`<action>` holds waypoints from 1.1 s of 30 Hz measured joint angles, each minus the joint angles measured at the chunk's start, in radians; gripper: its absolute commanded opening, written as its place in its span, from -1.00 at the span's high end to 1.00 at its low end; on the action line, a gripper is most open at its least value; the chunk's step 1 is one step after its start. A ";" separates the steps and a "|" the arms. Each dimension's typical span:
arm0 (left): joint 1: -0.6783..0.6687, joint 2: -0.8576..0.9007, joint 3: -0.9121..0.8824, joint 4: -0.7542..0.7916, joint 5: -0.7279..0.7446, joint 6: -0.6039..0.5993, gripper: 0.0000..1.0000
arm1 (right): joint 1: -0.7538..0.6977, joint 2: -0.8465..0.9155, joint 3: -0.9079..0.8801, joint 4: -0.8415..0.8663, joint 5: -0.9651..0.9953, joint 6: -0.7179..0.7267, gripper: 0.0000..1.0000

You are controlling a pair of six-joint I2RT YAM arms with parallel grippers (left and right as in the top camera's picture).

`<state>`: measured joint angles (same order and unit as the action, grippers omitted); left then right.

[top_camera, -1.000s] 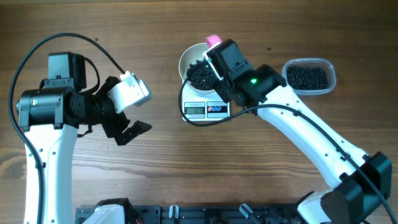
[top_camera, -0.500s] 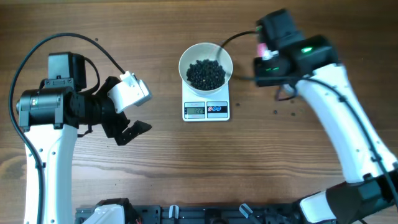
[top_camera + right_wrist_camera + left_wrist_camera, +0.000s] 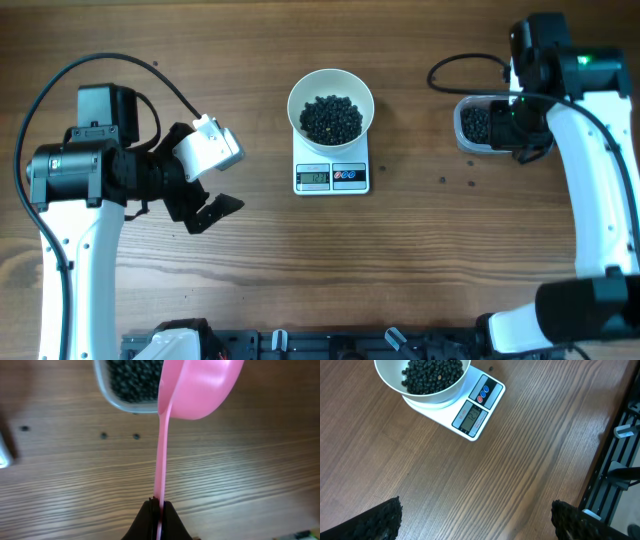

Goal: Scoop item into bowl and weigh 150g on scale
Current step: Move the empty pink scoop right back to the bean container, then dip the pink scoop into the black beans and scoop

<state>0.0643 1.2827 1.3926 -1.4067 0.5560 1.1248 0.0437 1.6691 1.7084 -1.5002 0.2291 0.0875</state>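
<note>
Right of the scale (image 3: 331,177), right gripper (image 3: 157,506) jaws are clamping a pink scoop (image 3: 200,385); left gripper (image 3: 477,520) jaws are gaping open.

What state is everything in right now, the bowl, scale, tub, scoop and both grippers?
bowl, upright on the scale, part filled with beads.
scale, switched on, digits unreadable.
tub, open, holding beads.
scoop, held by its handle, cup over the tub.
right gripper, shut on the scoop.
left gripper, open, empty.
stray beads, loose on the table.
</note>
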 measured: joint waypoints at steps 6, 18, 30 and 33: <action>0.000 0.000 0.000 0.000 0.000 0.000 -1.00 | -0.001 0.137 -0.004 -0.003 0.047 -0.019 0.91; 0.000 0.000 0.000 0.000 0.000 0.000 -1.00 | -0.001 0.319 -0.006 0.043 0.048 -0.068 0.91; 0.000 0.000 0.000 0.000 0.000 0.000 -1.00 | -0.022 0.328 -0.006 0.066 -0.121 -0.142 0.91; 0.000 0.000 0.000 0.000 0.000 0.000 -1.00 | -0.045 0.328 -0.006 0.067 -0.171 -0.142 0.92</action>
<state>0.0643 1.2827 1.3926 -1.4067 0.5560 1.1248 -0.0017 1.9976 1.7020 -1.4334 0.0582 -0.0547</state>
